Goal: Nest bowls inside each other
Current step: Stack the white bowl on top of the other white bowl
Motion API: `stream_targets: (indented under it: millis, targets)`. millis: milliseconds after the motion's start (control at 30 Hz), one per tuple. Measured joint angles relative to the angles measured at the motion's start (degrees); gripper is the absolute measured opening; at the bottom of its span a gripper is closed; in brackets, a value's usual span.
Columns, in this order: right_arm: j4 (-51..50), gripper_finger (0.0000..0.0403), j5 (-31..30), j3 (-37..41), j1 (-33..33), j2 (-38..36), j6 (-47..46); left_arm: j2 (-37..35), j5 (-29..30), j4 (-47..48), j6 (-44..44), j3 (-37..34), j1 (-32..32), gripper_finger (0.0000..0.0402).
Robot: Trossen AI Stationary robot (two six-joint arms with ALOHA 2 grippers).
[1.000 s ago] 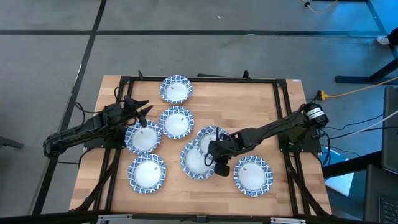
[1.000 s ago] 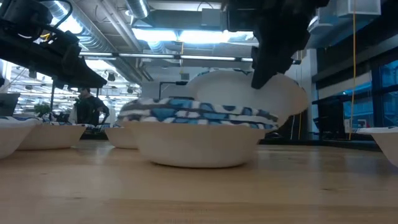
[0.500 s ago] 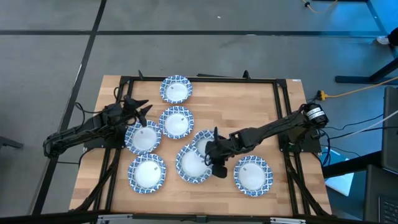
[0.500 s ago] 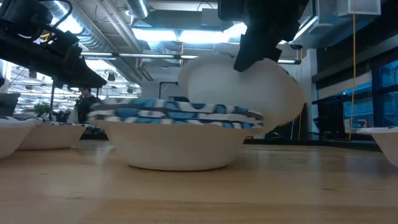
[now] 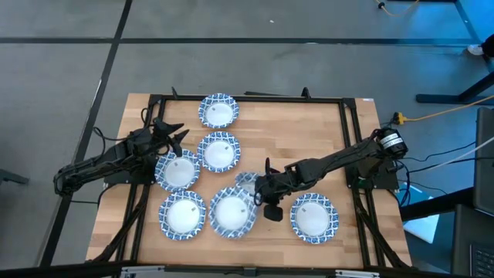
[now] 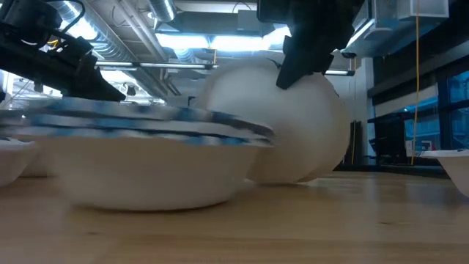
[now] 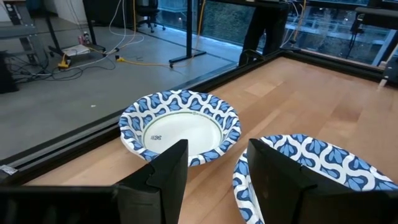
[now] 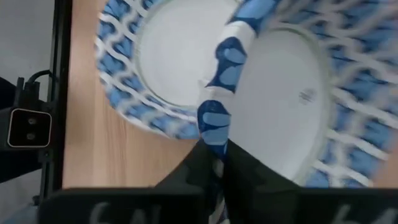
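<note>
Several blue-and-white patterned bowls lie on the wooden table. My right gripper [image 5: 261, 191] is shut on one bowl [image 5: 245, 181], which stands tipped up steeply; in the low view its white underside [image 6: 300, 125] faces the near edge. Just near-left of it sits another bowl [image 5: 231, 213], resting on its base; the low view shows two rim lines on it [image 6: 146, 125]. My left gripper [image 5: 174, 136] waits open at the table's left, above the far rim of a bowl [image 5: 178, 170], touching nothing. My right gripper pinches the tipped bowl's patterned rim [image 8: 214, 124] between its two fingers. The fingers slant down from the table's right. The bowl stands nearly on edge below them, its lower rim [image 6: 282, 178] on the table, hollow side turned away from the near edge.
More bowls rest at the far middle [image 5: 218, 110], the centre left [image 5: 218, 151], the near left [image 5: 183, 214] and the near right [image 5: 314, 216]. A black frame [image 5: 351, 139] borders the table. Bare wood lies at the far right.
The bowl in my right gripper has tipped from leaning on the lower bowl to standing almost on edge. The lower bowl has slid out from under it, toward the table's near edge and left, and now sits apart.
</note>
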State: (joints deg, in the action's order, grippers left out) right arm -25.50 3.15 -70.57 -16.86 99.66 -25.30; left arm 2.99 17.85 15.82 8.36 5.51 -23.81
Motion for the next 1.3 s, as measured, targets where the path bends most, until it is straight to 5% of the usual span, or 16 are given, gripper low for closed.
stream_targets:
  millis: [333,633,1300]
  targets:
    - [-2.4,0.0006,-3.1,-1.1,0.0,0.0,0.4,0.0,1.2,0.0,0.0,0.0,0.0,0.0160]
    - [-14.1,0.0004,-8.6,-15.9,-0.7,0.2,4.1,0.0,1.2,0.0,0.0,0.0,0.0,0.0160]
    - [-17.4,0.0003,4.4,-38.9,-4.1,18.3,6.1,0.0,1.2,0.0,0.0,0.0,0.0,0.0160]
